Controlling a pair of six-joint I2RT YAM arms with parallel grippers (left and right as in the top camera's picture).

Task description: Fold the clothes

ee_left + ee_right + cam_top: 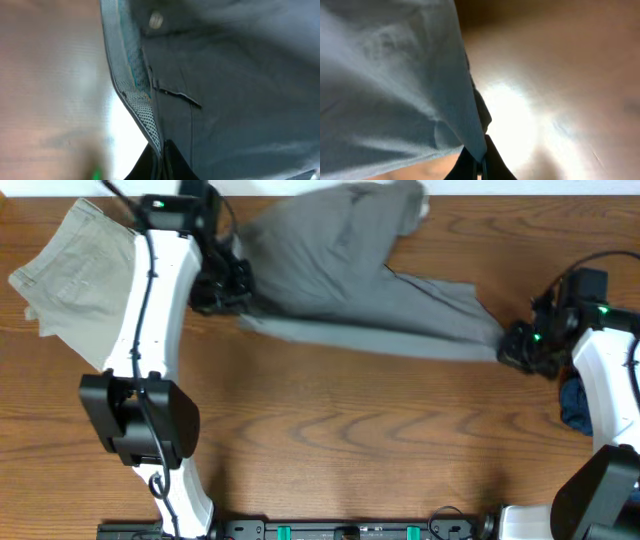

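Wooden surface [330, 430]: grey shorts [340, 270] lie stretched along the far edge, with khaki shorts [75, 265] in the far-left corner. Left end effector [225, 285] is clamped on the waistband and right end effector [515, 345] on a leg hem. Judgement: pull evenly and flatten the shorts before folding.

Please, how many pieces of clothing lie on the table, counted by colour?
grey shorts: 1
khaki shorts: 1
dark blue cloth, partly hidden by the right arm: 1 in view
Total: 3
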